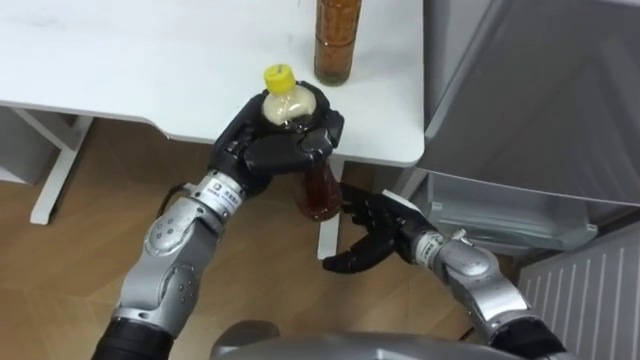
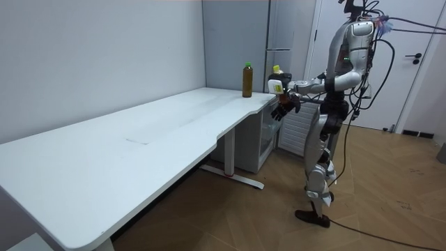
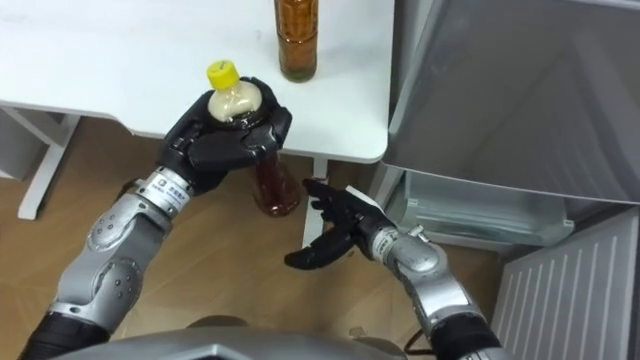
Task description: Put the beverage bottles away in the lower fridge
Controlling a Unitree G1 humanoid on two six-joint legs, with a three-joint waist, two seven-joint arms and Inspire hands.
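Bottle [image 1: 288, 105] with yellow cap, pale shoulder and amber drink in its lower part, held upright over the worktop's [image 1: 150, 60] near edge by the left robot hand [image 1: 275, 150], fingers curled round its middle. Right robot hand [image 1: 375, 235] hangs just below, fingers loosely spread, holding nothing. Second amber bottle [image 1: 336, 40] stands on the worktop behind; fridge [image 1: 530, 100] just right.

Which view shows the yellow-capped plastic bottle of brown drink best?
The right eye view: the bottle shows cap and brown base outside the left hand gripping it. The left eye view shows likewise; the room view, distantly.
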